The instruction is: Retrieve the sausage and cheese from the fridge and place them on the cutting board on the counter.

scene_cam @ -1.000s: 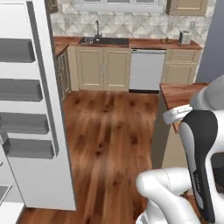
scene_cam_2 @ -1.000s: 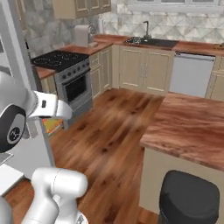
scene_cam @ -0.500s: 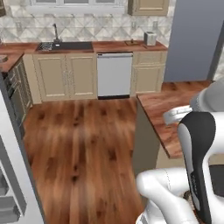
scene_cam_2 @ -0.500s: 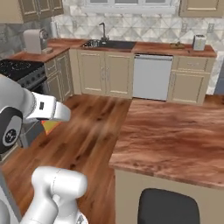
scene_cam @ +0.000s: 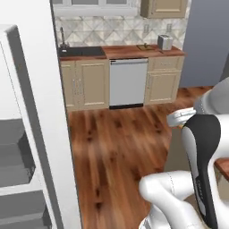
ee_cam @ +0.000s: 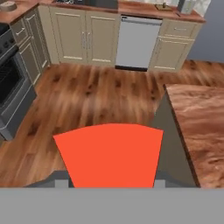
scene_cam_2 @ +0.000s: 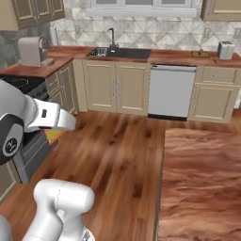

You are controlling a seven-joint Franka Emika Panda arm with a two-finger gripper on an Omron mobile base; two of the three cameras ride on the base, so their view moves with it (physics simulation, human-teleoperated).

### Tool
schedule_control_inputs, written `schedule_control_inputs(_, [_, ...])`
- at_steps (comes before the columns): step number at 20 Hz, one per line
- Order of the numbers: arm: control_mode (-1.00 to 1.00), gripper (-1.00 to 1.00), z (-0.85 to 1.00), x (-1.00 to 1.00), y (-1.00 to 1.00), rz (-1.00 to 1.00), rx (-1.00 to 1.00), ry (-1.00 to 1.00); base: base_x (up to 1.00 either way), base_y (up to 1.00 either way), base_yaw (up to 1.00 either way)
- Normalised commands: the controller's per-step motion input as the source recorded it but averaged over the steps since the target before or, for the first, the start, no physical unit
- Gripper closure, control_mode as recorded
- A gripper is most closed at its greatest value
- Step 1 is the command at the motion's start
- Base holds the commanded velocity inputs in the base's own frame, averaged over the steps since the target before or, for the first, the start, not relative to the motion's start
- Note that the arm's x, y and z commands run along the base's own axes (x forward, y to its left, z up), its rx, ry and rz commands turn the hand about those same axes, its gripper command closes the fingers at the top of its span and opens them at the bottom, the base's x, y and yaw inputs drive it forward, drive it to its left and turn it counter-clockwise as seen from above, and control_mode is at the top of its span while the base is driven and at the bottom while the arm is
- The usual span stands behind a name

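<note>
Cheese (ee_cam: 111, 153) sits at 6 o'clock in the hand view, a red-orange wedge pinched between the 2 finger tips of the gripper (ee_cam: 110, 183), whose jaws press on its slanted sides. It is probably carried this way, clear of the floor, so the base can drive it across the kitchen. The wedge's broad curved edge faces 12 o'clock and it narrows toward 6, so its long axis seems to run along the gripper's reach. In the right base view a sliver of it peeks out under the hand. The fridge (scene_cam: 27, 134) door stands at 9 o'clock in the left base view. The counter (ee_cam: 201, 118) lies at 3 o'clock, near the cheese but not under it. A small tan thing at 1 o'clock, perhaps the cutting board (ee_cam: 163, 6), is well apart.
</note>
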Motion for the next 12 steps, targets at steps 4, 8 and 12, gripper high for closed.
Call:
schedule_control_inputs(4, [1.0,1.0,0.0,0.0,0.0,0.0,0.0,0.0,1.0,-0.01,-0.15])
schedule_control_inputs(8, [1.0,1.0,0.0,0.0,0.0,0.0,0.0,0.0,1.0,0.0,-0.11])
schedule_control_inputs(12, [1.0,1.0,0.0,0.0,0.0,0.0,0.0,0.0,1.0,0.0,-0.07])
